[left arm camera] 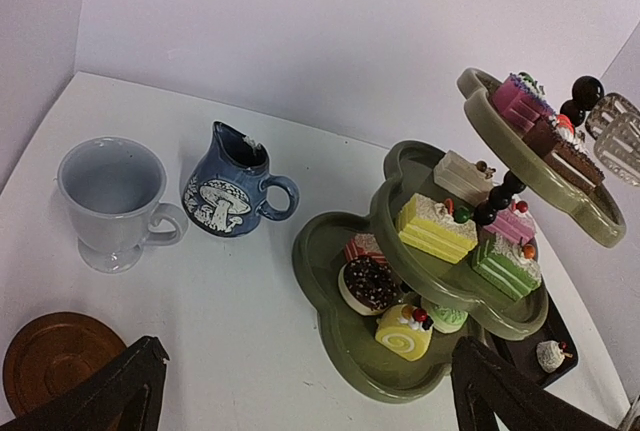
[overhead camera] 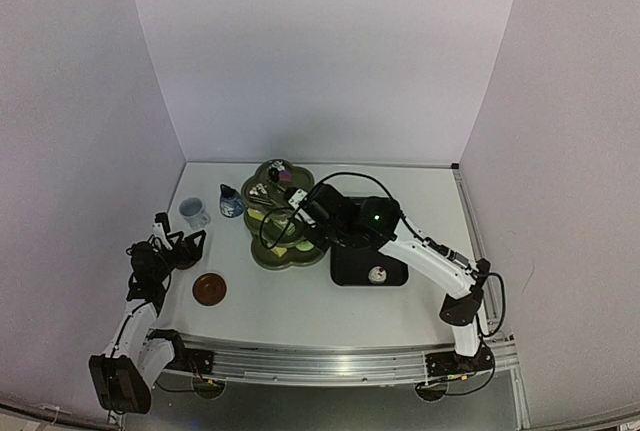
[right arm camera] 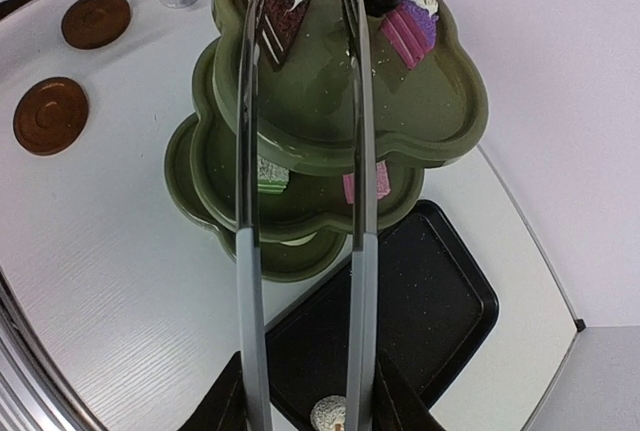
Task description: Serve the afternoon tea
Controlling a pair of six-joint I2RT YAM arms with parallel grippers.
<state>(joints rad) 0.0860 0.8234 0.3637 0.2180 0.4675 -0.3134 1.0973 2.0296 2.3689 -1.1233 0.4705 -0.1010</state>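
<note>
Right gripper [right arm camera: 305, 396]: clamped on the handle end of the tongs [right arm camera: 362, 151]. Their blades reach away from my fingers and are spread over the top tier of the stand [right arm camera: 440, 111].

The chocolate slice [right arm camera: 280, 1] sits at the left blade tip; touching or just clear, I cannot tell. The pink slice [right arm camera: 410, 26] lies just beyond the right blade. One small cake [right arm camera: 328, 413] lies on the black tray [right arm camera: 440, 301], directly beneath my fingers.

Left gripper [left arm camera: 315, 396]: spread wide, empty. The mug [left arm camera: 110, 201] and blue pot [left arm camera: 228, 186] stand ahead of it.

Judgement: the cakes are light and small, with delicate toppings, and smooth blades may slip. Pinch low across the flat sides, gently, never on the frosting.
</note>
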